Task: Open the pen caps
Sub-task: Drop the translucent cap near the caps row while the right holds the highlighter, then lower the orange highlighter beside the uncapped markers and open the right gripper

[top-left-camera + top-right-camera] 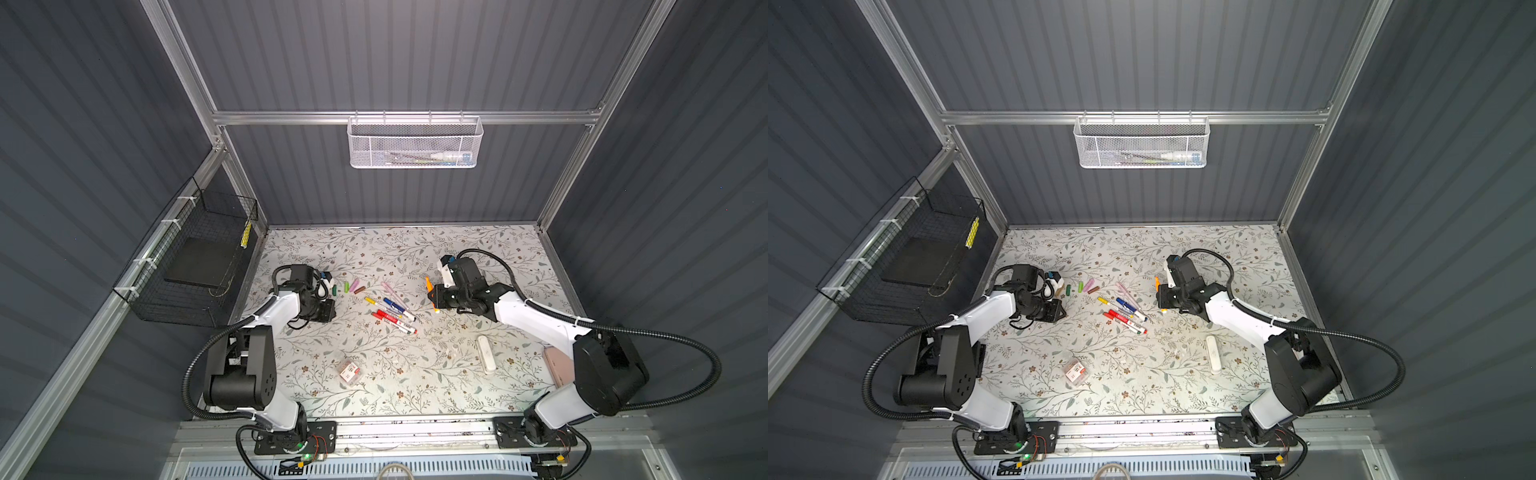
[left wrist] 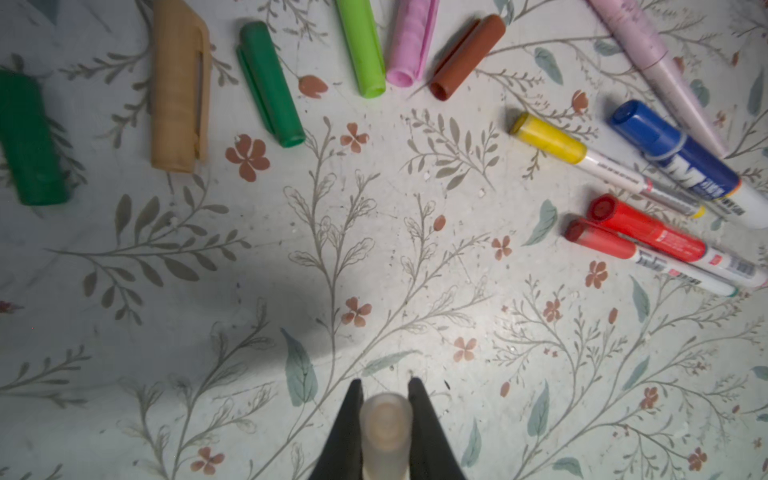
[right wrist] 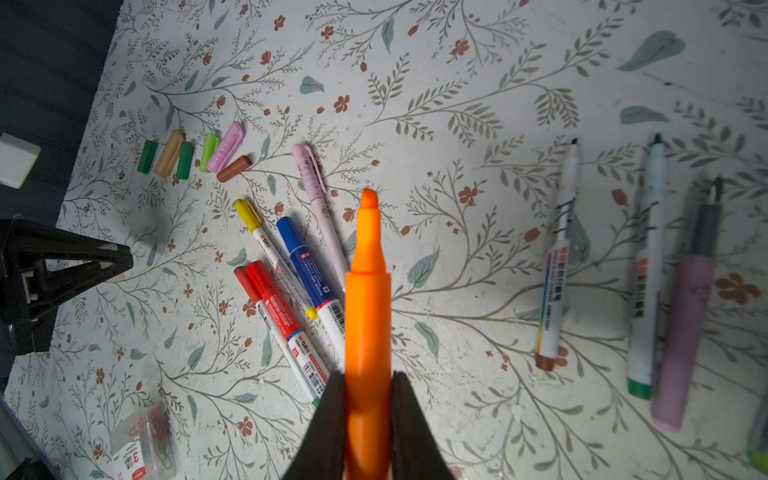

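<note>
At the left gripper (image 2: 385,382): almost shut, pinching a small cloudy cap (image 2: 385,428) by its round sides. Smooth, milky plastic, short and stubby like a thimble. Squeezed across the middle, likely to stop any slipping.

At the right gripper (image 3: 368,379): almost shut too, hugging an orange pen (image 3: 369,299) low on its fat, smooth barrel. Soft felt tip bare and pointing away. Kept well apart from the left gripper, so probably a matching pair: cap off on one side, pen on the other.

Next out, flat on the flowery table (image 2: 374,257): a neat row of loose caps near the left gripper. In order: dark green cap (image 2: 29,141), tan cap (image 2: 176,91) with a clip, grass green cap (image 2: 270,83), light green cap (image 2: 361,45), pink cap (image 2: 411,41), brown cap (image 2: 465,56). Hard little tubes, hollow at one end. Lined up side by side, likely as the drop spot for finished ones.

Between the two arms: a bunch of pens with lids on. Among them a yellow cap (image 2: 546,139), a blue cap (image 2: 648,129), two red caps (image 2: 623,218), plus a long pale pink pen (image 2: 648,50). Probably waiting for a turn.

Beside the right arm, in the right wrist view: three bare pens (image 3: 559,257) lying side by side, tips showing. Likely the pile for done pens.

Nearer the front, well apart from the work: a white case (image 1: 486,353), long and rounded, and a clear box of clips (image 1: 349,371).
</note>
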`<state>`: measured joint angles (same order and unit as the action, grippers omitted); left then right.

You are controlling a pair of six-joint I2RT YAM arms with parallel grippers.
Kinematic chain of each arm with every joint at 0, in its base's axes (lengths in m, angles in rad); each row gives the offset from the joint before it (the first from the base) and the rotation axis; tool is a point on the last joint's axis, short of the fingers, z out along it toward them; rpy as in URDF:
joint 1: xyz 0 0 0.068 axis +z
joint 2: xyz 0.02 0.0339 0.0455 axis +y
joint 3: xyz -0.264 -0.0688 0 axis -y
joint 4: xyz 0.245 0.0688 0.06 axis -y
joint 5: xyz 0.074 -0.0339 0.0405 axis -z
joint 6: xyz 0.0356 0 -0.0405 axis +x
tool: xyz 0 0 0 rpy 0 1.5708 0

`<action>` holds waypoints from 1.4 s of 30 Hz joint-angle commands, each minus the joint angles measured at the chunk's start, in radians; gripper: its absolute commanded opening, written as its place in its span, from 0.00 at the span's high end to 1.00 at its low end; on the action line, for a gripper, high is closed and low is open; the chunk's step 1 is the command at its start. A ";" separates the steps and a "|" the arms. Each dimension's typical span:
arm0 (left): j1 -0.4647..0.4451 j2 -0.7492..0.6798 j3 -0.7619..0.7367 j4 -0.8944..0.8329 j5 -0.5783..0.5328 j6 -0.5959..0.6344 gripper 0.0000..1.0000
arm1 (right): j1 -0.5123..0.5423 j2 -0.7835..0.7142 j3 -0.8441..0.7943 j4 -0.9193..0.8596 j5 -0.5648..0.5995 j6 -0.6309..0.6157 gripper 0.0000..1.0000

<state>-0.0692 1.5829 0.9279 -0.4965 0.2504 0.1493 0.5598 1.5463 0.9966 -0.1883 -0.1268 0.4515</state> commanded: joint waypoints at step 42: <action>0.249 -0.333 -0.053 0.112 0.199 -0.085 0.06 | -0.025 0.176 0.210 -0.224 0.190 -0.062 1.00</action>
<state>0.1577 1.2625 0.8677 -0.3950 0.3634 0.1013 0.5392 1.6955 1.1736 -0.3546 0.0143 0.3977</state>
